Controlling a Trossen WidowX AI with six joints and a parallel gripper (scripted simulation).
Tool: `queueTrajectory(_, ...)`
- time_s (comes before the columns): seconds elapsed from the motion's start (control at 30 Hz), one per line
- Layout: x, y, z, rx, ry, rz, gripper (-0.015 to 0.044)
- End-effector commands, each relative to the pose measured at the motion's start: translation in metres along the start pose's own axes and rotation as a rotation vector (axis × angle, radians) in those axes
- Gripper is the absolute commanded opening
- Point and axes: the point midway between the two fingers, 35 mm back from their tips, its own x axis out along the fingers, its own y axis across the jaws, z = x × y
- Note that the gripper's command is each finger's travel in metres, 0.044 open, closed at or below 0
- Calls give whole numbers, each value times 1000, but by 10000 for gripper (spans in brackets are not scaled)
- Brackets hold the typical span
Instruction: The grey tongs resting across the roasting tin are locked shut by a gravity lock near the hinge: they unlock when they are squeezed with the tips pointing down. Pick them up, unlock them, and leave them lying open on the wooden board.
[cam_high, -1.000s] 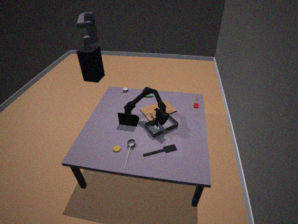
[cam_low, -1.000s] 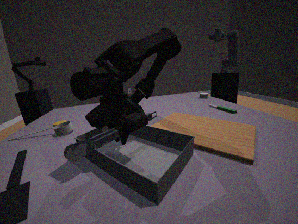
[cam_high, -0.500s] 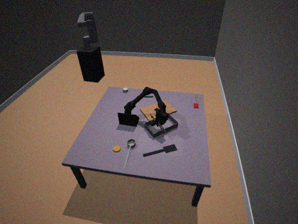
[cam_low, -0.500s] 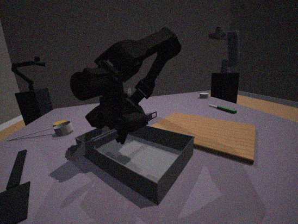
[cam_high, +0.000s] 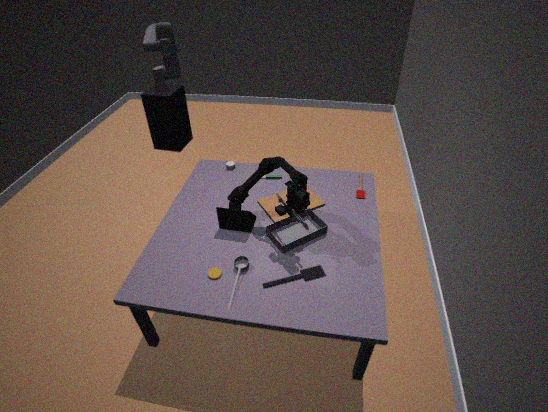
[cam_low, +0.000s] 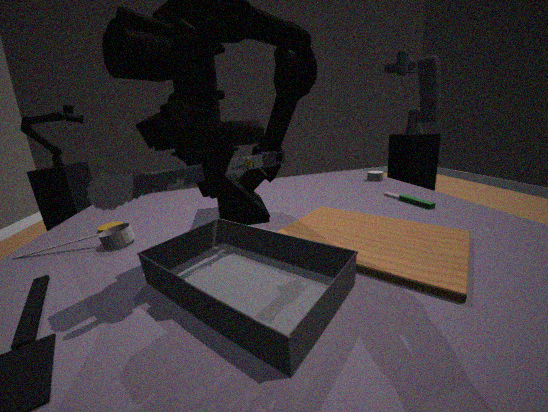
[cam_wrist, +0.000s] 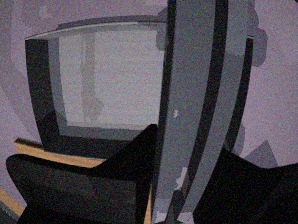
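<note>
Table centre, left to right: gripper (cam_high: 297, 212), fingers clamped narrow on the grey tongs (cam_wrist: 200, 90), which hang lifted above the roasting tin (cam_low: 320, 280); wooden board (cam_low: 400, 245) just beside the tin, toward the far edge.

Dim dark-grey walls enclose an orange floor (cam_high: 75, 240), where a lavender table (cam_high: 190, 260) stands on dark legs.

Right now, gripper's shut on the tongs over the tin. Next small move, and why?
Probably rotate the wrist until the tips point down, then squeeze. The gripper is shut on the grey tongs, already lifted off the roasting tin, and their two arms lie close together, apparently locked. Only then carry them to the wooden board.
</note>
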Motion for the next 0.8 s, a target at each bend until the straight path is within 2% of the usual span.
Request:
queueTrajectory(0.0,-13,-2,-4,-2,11,-7,-150)
queueTrajectory(0.37,-10,2,-7,27,13,-6,-150)
queueTrajectory(0.77,-13,40,-42,330,-3,-5,-150)
